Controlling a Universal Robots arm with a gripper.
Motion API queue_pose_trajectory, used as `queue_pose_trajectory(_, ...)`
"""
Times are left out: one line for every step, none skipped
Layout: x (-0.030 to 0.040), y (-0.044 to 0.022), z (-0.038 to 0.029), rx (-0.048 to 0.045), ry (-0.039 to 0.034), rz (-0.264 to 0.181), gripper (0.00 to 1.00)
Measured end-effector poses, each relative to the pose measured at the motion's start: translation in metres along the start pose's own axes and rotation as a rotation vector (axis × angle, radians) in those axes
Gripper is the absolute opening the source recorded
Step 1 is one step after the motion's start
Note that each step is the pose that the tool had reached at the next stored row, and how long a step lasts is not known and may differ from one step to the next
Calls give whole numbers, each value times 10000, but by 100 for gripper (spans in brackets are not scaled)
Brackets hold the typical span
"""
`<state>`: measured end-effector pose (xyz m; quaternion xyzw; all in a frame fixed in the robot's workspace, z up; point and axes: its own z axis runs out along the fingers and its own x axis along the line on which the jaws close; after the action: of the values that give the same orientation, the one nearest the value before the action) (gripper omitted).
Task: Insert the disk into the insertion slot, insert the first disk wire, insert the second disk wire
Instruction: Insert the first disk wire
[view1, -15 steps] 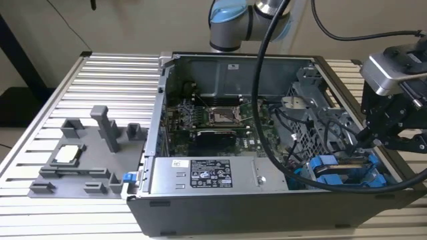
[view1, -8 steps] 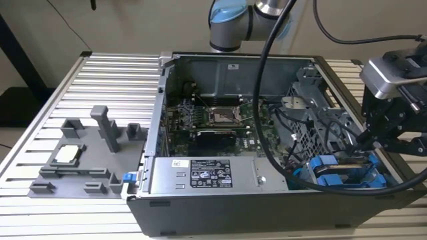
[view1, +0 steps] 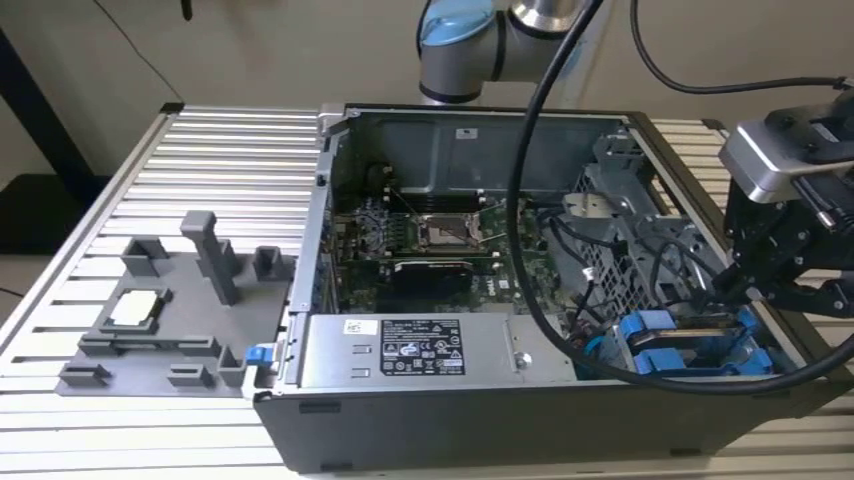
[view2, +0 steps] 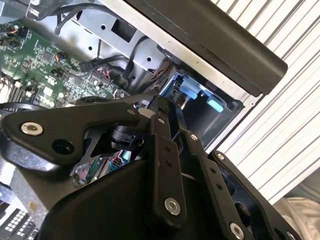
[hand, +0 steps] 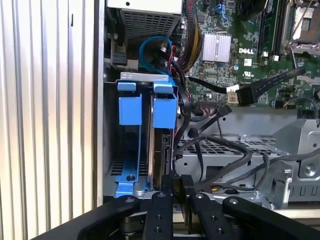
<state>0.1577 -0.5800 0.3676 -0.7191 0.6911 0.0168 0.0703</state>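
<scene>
Gripper (hand: 179, 184) at the exterior view's near right, fingers drawn nearly together, the end of the disk (hand: 162, 150) between them. Disk stands on edge in the insertion slot (hand: 111, 150). Black cables (hand: 220, 155) crowd alongside; motherboard (hand: 220, 75) beyond.

The place looks like a robotics lab or test workshop: a ribbed aluminium bench (view1: 227, 150) carries an open computer case (view1: 534, 430), a robot arm (view1: 461, 50) stands at the case's twelve o'clock, and a grey parts holder (view1: 147, 345) lies at its nine o'clock.
</scene>
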Motion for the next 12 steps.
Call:
queue_pose_trajectory(0, 0, 0, -1, 0, 1, 19)
queue_pose_trajectory(0, 0, 0, -2, 1, 1, 19)
queue_pose_trajectory(0, 0, 1, -2, 0, 2, 19)
queue_pose_trajectory(1, 1, 4, -2, -2, 3, 19)
queue_pose_trajectory(2, 1, 12, -2, -4, 6, 19)
queue_pose_trajectory(4, 2, 21, -2, -4, 13, 19)
queue_pose_trajectory(6, 3, 30, 1, 1, 24, 19)
queue_pose_trajectory(7, 3, 41, 2, 2, 39, 19)
queue_pose_trajectory(8, 4, 51, 4, 3, 53, 19)
queue_pose_trajectory(9, 5, 58, 6, 6, 69, 19)
queue_pose_trajectory(10, 5, 63, 8, 7, 85, 19)
queue_pose_trajectory(12, 6, 68, 10, 8, 100, 19)
